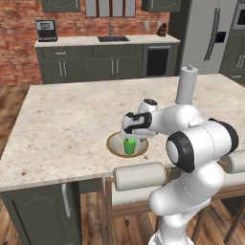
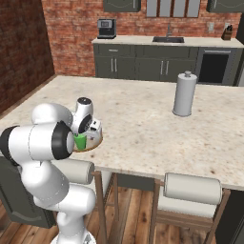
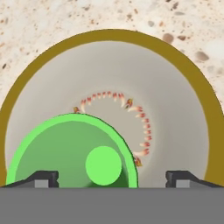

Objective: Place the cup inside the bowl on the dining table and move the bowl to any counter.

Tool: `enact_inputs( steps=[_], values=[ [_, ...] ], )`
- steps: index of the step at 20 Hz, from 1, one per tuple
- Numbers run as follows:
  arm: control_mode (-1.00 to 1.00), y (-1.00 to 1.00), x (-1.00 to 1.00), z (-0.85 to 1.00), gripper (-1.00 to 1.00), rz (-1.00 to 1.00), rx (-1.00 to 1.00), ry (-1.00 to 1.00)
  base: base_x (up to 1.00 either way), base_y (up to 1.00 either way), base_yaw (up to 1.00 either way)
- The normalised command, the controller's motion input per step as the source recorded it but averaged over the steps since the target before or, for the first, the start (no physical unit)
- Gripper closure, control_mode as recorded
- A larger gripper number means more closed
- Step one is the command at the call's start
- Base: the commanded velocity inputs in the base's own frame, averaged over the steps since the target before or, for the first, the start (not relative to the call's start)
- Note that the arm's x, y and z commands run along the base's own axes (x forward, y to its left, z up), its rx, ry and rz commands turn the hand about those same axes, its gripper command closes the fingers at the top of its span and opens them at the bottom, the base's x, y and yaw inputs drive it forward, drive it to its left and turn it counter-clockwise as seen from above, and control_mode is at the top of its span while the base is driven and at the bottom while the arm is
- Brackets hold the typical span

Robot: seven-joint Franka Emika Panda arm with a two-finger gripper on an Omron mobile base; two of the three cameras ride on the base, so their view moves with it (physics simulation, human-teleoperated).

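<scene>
Cup (image 1: 129,146) stands upright inside the bowl (image 1: 115,146), a bright green tumbler much narrower than the wide, shallow dish around it. Seen from the hand camera, the cup (image 3: 70,151) sits off-centre in the bowl (image 3: 175,113), toward the side nearest the fingers, and its open mouth shows a lighter green bottom with nothing in it. Beside the cup, the bowl's pale inside carries a ring of small red and orange marks, and a tan-brown rim runs around it. The bowl rests on the speckled beige surface of the dining table (image 1: 67,119), close to the edge where the robot stands. The gripper (image 1: 133,136) hangs directly over the bowl, just above the cup's mouth. Its fingers (image 3: 43,178) are spread wide, one over the cup's mouth and the other outside the cup, and they pinch nothing. In the right base view the cup (image 2: 80,141) and part of the bowl (image 2: 95,142) show just beside the arm's wrist. Farther across the surface from the bowl stands an upright grey paper towel roll (image 2: 184,94). Beyond it, well away from the bowl, the counter (image 1: 105,42) runs along the red brick wall.
</scene>
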Motion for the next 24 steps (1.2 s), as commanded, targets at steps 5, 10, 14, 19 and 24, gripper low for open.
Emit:
enact_inputs(
  steps=[5,10,14,19,24],
  values=[
    [-1.0,-0.09,0.0,0.02,-1.0,-0.01,0.0,0.0,0.0,0.0,0.0],
    [-1.0,-0.15,0.0,0.12,-1.0,-0.01,0.0,0.0,0.0,0.0,0.0],
    [-1.0,-0.13,0.01,0.12,-1.0,0.0,0.0,0.0,0.0,0.0,0.0],
    [-1.0,0.0,0.1,0.15,-1.0,0.0,0.0,0.0,0.0,0.0,0.0],
    [-1.0,-0.18,0.02,0.12,-1.0,0.0,0.02,0.0,0.0,0.0,0.0]
  ],
)
